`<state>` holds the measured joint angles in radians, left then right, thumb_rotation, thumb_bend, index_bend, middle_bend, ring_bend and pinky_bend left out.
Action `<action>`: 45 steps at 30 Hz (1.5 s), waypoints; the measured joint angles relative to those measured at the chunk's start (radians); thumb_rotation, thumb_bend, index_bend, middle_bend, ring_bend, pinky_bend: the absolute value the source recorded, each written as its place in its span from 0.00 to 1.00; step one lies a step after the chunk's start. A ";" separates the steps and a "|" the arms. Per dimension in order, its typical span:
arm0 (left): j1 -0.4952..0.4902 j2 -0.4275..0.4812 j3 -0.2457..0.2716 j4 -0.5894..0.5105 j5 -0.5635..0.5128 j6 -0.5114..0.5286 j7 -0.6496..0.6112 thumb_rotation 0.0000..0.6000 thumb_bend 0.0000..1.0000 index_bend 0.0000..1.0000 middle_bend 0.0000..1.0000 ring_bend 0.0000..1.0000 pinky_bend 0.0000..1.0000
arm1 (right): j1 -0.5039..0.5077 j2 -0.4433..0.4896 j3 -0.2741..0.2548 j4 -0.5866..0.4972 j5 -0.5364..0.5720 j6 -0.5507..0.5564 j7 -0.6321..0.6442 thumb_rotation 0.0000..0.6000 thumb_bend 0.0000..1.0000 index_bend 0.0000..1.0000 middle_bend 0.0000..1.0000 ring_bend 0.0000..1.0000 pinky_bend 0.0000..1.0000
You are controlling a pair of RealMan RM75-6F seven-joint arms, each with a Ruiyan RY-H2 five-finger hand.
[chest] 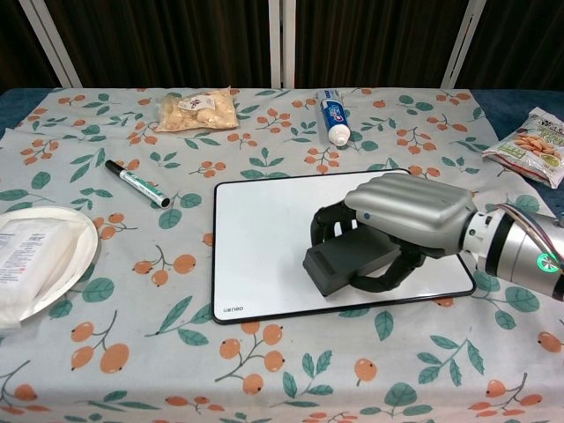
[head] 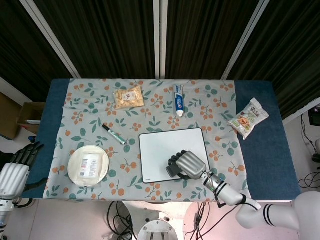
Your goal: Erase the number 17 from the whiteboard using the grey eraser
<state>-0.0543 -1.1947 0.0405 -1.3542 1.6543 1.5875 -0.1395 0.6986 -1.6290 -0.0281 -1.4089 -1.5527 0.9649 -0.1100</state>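
The whiteboard [head: 162, 145] [chest: 264, 229] lies flat at the table's middle front; its surface shows no writing in either view. My right hand [head: 189, 164] [chest: 407, 214] grips the grey eraser [head: 173, 170] [chest: 348, 258] and holds it over the board's near right part, close to the front edge. Whether the eraser touches the board I cannot tell. My left hand [head: 19, 161] hangs off the table's left edge, fingers apart, holding nothing; the chest view does not show it.
A black marker [head: 114, 134] [chest: 137, 183] lies left of the board. A white plate [head: 75, 175] [chest: 75, 251] with a packet sits front left. A toothpaste tube [head: 178, 99] [chest: 332, 117], a snack bag [head: 129, 96] [chest: 196, 110] at the back, and a chip bag [head: 248, 118] [chest: 531, 145] at right.
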 measured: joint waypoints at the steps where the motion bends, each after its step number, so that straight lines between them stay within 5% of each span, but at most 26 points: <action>1: 0.001 0.001 0.000 0.000 0.000 0.001 -0.001 1.00 0.00 0.07 0.06 0.07 0.17 | 0.005 -0.013 0.011 0.010 0.007 -0.007 -0.006 1.00 0.38 0.88 0.74 0.68 0.81; 16: 0.003 0.010 0.000 0.013 -0.002 0.005 -0.012 1.00 0.00 0.07 0.06 0.07 0.17 | 0.118 -0.209 0.174 0.212 0.150 -0.118 -0.092 1.00 0.38 0.89 0.74 0.68 0.81; 28: 0.010 0.009 -0.001 0.030 -0.007 0.012 -0.030 1.00 0.00 0.07 0.06 0.07 0.17 | 0.187 -0.341 0.228 0.467 0.167 -0.113 -0.045 1.00 0.38 0.89 0.74 0.68 0.81; 36: 0.012 0.008 0.000 0.031 -0.009 0.009 -0.027 1.00 0.00 0.07 0.06 0.07 0.17 | 0.162 -0.279 0.175 0.374 0.128 -0.092 -0.022 1.00 0.38 0.89 0.74 0.68 0.81; 45: 0.011 -0.003 0.003 0.029 -0.010 -0.001 -0.015 1.00 0.00 0.07 0.06 0.07 0.17 | 0.106 -0.072 0.061 0.112 0.087 -0.102 -0.055 1.00 0.38 0.89 0.74 0.68 0.81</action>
<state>-0.0428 -1.1974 0.0431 -1.3252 1.6438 1.5868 -0.1546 0.8051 -1.7008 0.0330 -1.2967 -1.4659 0.8626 -0.1652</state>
